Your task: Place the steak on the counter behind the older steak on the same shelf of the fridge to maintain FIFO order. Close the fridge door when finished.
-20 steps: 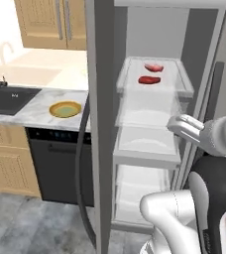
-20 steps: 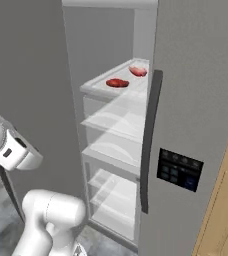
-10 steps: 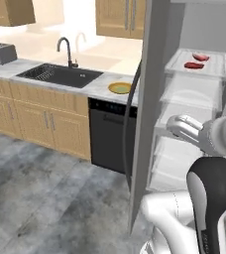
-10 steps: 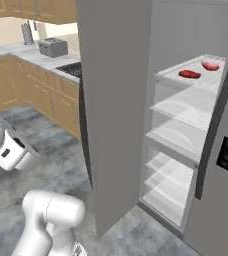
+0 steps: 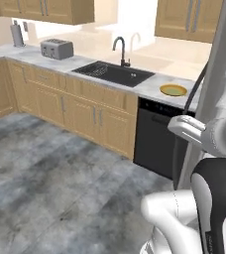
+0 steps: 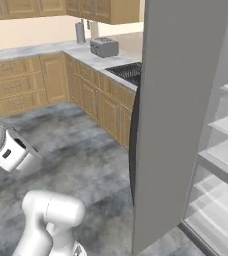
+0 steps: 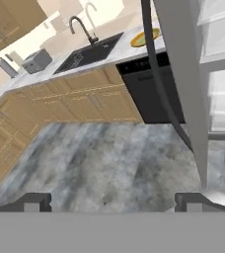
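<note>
Beside the fridge door (image 6: 178, 115), standing ajar between me and the shelves, I am holding my gripper (image 7: 112, 201) empty with jaws wide; the door's edge is lying just ahead-right, its long axis vertical, sink (image 5: 114, 73) beyond

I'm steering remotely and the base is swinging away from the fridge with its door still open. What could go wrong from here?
1. The door stands wide open, its edge close beside the arm in the right base view; turning further could clip it.
2. The handle runs close in front of the hand, so the open, empty fingers could snag it.
3. The shelves lie at the frame's edge, so judging a closing push is harder.
</note>
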You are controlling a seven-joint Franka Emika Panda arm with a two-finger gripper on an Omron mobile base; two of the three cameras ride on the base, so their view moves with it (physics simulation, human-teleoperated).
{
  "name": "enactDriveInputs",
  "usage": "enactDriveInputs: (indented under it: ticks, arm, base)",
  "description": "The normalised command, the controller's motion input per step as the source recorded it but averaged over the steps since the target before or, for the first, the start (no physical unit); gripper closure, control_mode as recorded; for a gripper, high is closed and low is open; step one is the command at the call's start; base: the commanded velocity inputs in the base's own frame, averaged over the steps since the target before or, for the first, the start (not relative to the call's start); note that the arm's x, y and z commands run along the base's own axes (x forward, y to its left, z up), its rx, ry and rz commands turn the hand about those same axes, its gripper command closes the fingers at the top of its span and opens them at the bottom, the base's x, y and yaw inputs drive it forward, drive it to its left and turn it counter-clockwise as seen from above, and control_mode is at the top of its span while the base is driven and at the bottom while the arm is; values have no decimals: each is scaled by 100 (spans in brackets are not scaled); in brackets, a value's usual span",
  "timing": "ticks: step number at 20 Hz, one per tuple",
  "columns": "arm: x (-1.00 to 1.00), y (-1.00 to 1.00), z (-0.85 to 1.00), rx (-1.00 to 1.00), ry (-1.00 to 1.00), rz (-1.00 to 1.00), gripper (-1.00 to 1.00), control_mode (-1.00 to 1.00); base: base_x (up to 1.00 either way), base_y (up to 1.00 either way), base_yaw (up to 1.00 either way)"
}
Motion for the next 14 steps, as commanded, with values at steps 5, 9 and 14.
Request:
enactDriveInputs:
  ticks: [5, 9, 14]
  arm:
    - [0, 0, 0, 0, 0, 0, -100, 100]
    - [0, 0, 0, 0, 0, 0, -100, 100]
    - [0, 0, 0, 0, 0, 0, -100, 100]
  base:
    - [76, 43, 0]
    - [28, 71, -26]
    - [20, 74, -53]
